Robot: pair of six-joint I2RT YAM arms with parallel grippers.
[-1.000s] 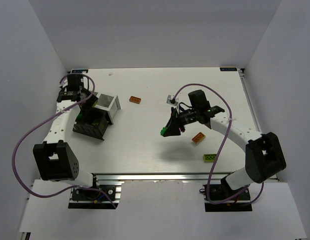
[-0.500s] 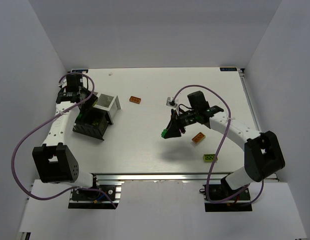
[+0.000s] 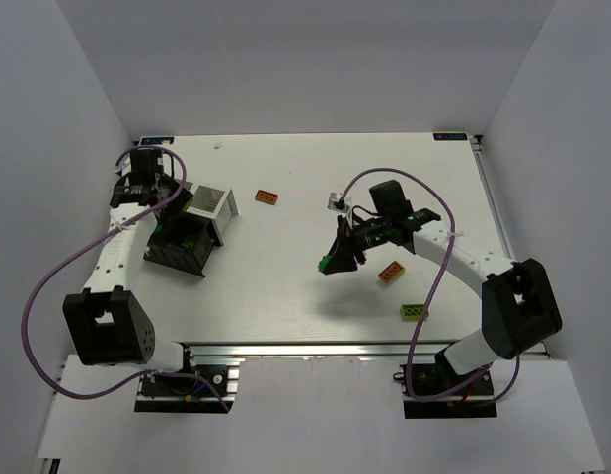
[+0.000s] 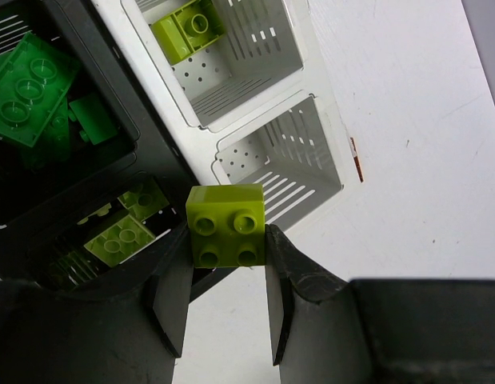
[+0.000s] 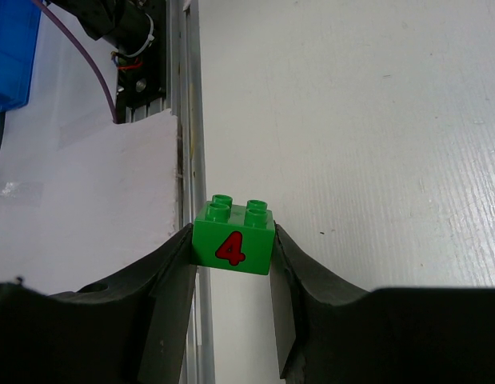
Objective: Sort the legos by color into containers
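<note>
surroundings: a white table (image 3: 285, 286) with pale panels around it. a purple cable (image 3: 34, 296) loops off each arm. an aluminium rail (image 3: 305, 348) runs along the near edge. the small pale object (image 3: 334, 199) just behind the right wrist is that arm's camera.
containers: the white container (image 3: 210, 203) and the black container (image 3: 175, 249) touch at the left of the table, the white one farther back. the left wrist view shows two wells in each.
already inside: a lime piece (image 4: 189, 26) in the far white well. green pieces (image 4: 27, 88) in one black well and lime pieces (image 4: 119, 236) in the other.
loose legos: an orange brick (image 3: 267, 197) just right of the white container. a second orange brick (image 3: 391, 272) and a loose lime brick (image 3: 414, 312) lie near the right arm, well apart from the boxes.
in the way: from above, the left wrist covers part of the black container.
left gripper (image 4: 226, 250): clamped on a four-stud lime brick (image 4: 226, 226), studs toward the camera, held above where the black wells meet the near white well.
right gripper (image 5: 232, 254): clamped on a green brick (image 5: 232, 236) marked with a red 4, lifted off the table near its middle, well apart from both containers.
change: both grippers hold the same bricks at almost the same spots as half a second ago. the left arm's elbow has shifted slightly toward the near edge. the loose bricks have not moved.
</note>
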